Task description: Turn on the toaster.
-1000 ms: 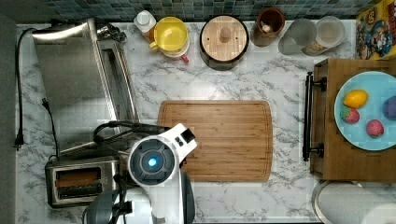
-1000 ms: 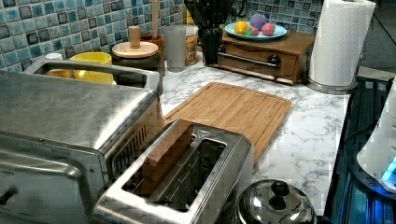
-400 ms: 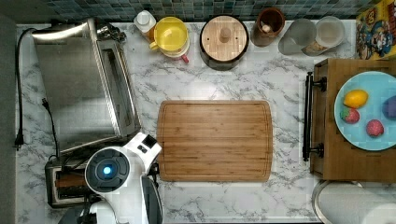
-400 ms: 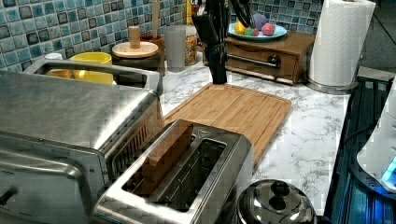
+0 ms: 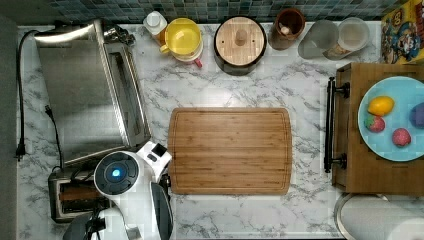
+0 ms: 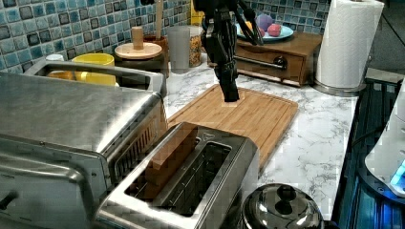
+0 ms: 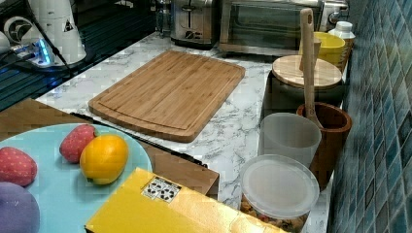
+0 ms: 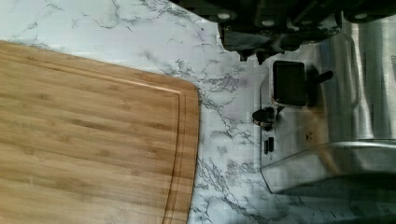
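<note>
The toaster point(image 6: 200, 181) is a small brushed-steel box beside the larger toaster oven, with a brown slice standing in one of its slots. In the top view my arm covers part of the toaster point(image 5: 70, 197). The wrist view shows the toaster's end face point(image 8: 322, 135) with a black lever point(image 8: 289, 83) and a small knob point(image 8: 264, 116) below it. My gripper point(image 6: 231, 95) points straight down over the cutting board's end nearest the toaster, a short way from that end face. The gripper point(image 8: 254, 53) looks shut and holds nothing.
A steel toaster oven point(image 5: 85, 90) stands next to the toaster. The bamboo cutting board point(image 5: 230, 150) lies mid-counter. Jars and a yellow mug point(image 5: 182, 37) line the tiled wall. A pot lid point(image 6: 282, 210), a paper towel roll point(image 6: 351, 43) and a wooden box bearing a fruit plate point(image 5: 390, 117) stand nearby.
The arm has swung toward the top view's left, nearer to the toaster. In the left view the gripper has come down and nearer to the toaster's end.
</note>
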You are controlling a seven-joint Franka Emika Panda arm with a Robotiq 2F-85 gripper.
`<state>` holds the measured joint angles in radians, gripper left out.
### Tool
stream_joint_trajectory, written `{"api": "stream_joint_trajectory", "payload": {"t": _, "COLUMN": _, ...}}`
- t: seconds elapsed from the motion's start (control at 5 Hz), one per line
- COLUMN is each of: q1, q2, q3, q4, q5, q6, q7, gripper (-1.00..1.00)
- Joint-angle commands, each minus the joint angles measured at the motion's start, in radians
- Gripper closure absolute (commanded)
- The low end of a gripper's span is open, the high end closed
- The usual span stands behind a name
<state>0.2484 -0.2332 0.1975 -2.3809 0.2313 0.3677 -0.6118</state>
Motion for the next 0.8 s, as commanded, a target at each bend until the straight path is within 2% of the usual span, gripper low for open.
{"api": "stream_joint_trajectory", "payload": {"t": 0.2, "q1": 0.051, "q2": -0.057, "q3": -0.010, "q4": -0.059, "q5": 0.178, "q6": 0.046, "q7": -0.178, "gripper": 1.00}}
{"api": "stream_joint_trajectory", "payload": {"t": 0.4, "q1": 0.046, "q2": -0.054, "q3": 0.008, "q4": -0.086, "q5": 0.193, "q6": 0.105, "q7": -0.166, "gripper": 1.00}}
{"api": "stream_joint_trajectory", "payload": {"t": 0.6, "q1": 0.030, "q2": 0.000, "q3": 0.024, "q4": -0.060, "q5": 0.134, "q6": 0.119, "q7": -0.090, "gripper": 1.00}}
{"api": "stream_joint_trajectory", "payload": {"t": 0.8, "q1": 0.029, "q2": 0.004, "q3": 0.015, "q4": -0.071, "q5": 0.167, "q6": 0.163, "q7": -0.082, "gripper": 1.00}}
